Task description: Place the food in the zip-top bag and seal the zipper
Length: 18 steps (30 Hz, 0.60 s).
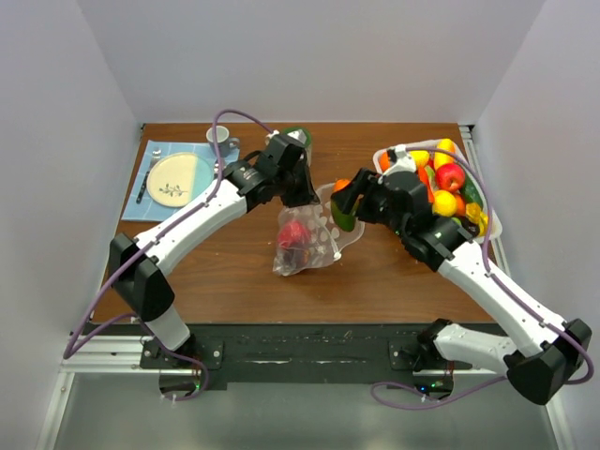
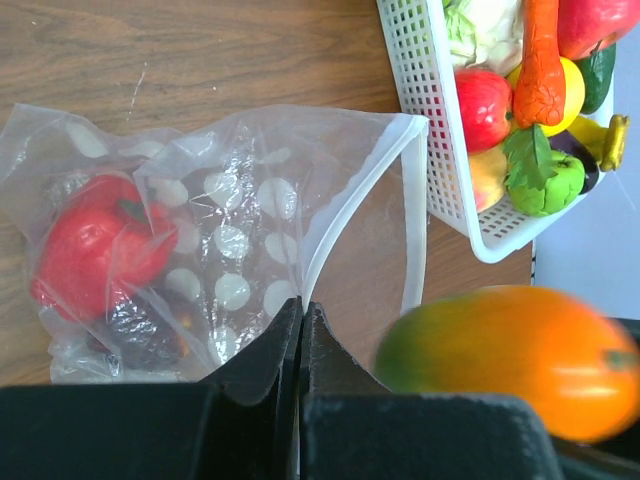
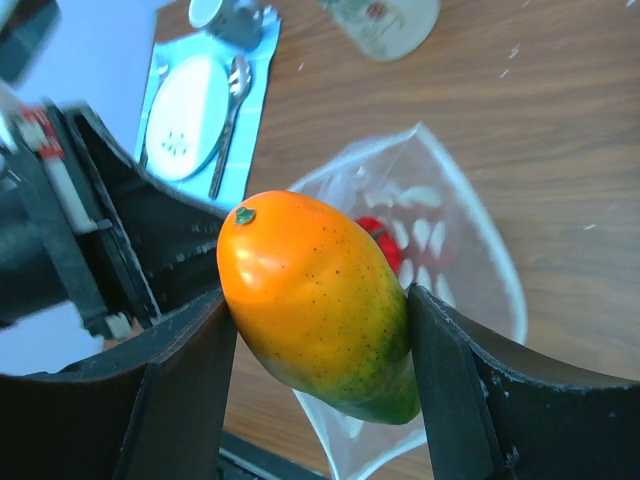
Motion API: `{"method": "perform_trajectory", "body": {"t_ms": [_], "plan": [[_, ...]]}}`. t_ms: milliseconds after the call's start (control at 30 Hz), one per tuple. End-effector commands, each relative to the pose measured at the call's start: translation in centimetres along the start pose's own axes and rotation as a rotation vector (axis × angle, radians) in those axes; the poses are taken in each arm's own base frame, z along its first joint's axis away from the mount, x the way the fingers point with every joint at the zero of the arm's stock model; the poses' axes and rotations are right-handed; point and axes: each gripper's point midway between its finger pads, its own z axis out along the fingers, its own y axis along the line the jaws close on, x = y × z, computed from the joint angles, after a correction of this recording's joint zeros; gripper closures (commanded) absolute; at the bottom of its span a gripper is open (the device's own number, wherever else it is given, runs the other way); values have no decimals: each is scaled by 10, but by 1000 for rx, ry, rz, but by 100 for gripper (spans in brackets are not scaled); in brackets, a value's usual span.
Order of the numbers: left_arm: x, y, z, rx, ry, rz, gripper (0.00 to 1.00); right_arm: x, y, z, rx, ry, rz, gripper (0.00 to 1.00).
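Right jaws, part-open, clamp a glossy oval orange-green mango [image 3: 310, 300] at the open mouth of the bag [image 2: 250, 200]. Left jaws are shut, pinching the pale zipper [image 2: 413, 215] rim. The bag is clear, crinkled and white-dotted, lying on the wood-grain desk [image 2: 200, 50] with a smooth red tomato [image 2: 95, 245] inside. A white slatted basket [image 2: 415, 90] holds more food.

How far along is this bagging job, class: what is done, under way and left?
Done: a red toy fruit and a dark item lie inside the zip-top bag. In hand: the left gripper pinches the bag's rim, and the right gripper holds a mango by the open mouth. Left: the basket holds more food, and the zipper is unsealed.
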Motion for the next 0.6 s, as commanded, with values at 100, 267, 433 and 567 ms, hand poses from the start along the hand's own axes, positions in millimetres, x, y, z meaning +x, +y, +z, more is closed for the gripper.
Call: {"method": "perform_trajectory", "body": {"t_ms": [100, 267, 433, 567], "plan": [[-21, -19, -28, 36, -74, -1, 100, 12, 11, 29, -4, -47, 68, 32], [-23, -19, -36, 34, -87, 1, 100, -2, 24, 19, -3, -61, 17, 16], [-25, -20, -40, 43, -96, 0, 100, -19, 21, 5, 47, -83, -28, 10], [-33, -16, -47, 19, -125, -1, 100, -48, -11, -11, 231, -152, -129, 6]]}}
